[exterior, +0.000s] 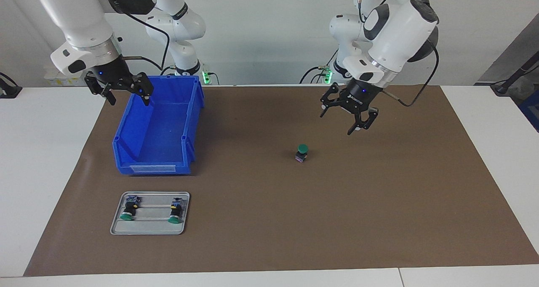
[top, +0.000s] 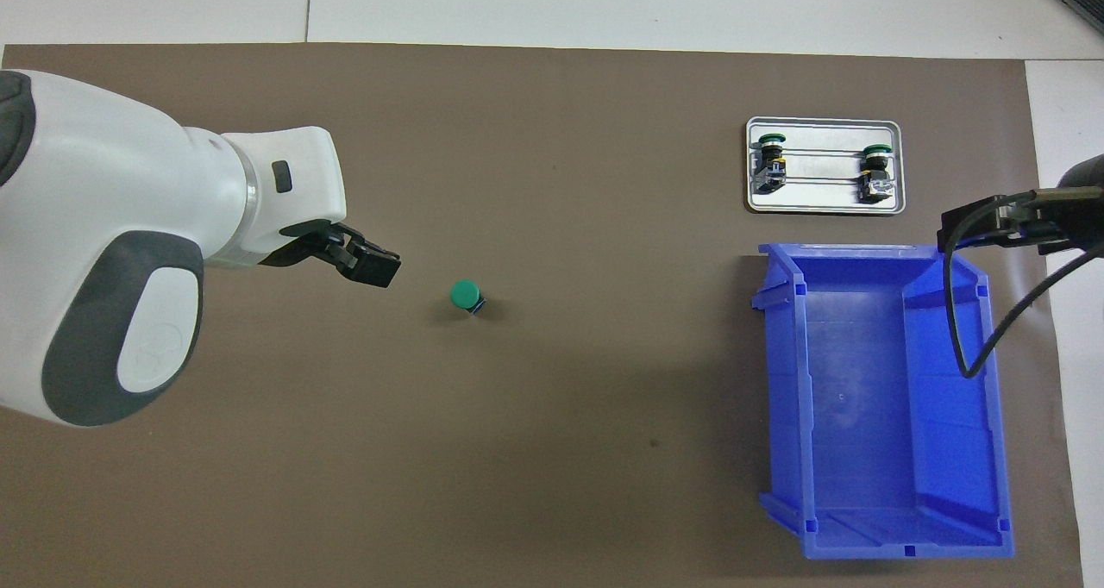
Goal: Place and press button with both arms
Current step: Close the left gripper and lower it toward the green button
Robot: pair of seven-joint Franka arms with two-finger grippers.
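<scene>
The button (exterior: pixel 301 152) (top: pixel 467 295) stands upright on the brown mat (exterior: pixel 269 219), green cap up, with nothing touching it. My left gripper (exterior: pixel 344 120) (top: pixel 369 265) hangs open and empty above the mat, beside the button toward the left arm's end of the table. My right gripper (exterior: pixel 128 96) (top: pixel 992 223) is also open and empty. It hovers over the rim of the blue bin (exterior: pixel 158 135) (top: pixel 880 398) on the side toward the right arm's end.
The blue bin has nothing in it. Farther from the robots than the bin lies a metal tray (exterior: pixel 149 230) (top: pixel 824 207). Two more green-capped buttons (exterior: pixel 128 209) (exterior: pixel 175 211) lie on their sides on it. White tabletop (exterior: pixel 46 160) borders the mat.
</scene>
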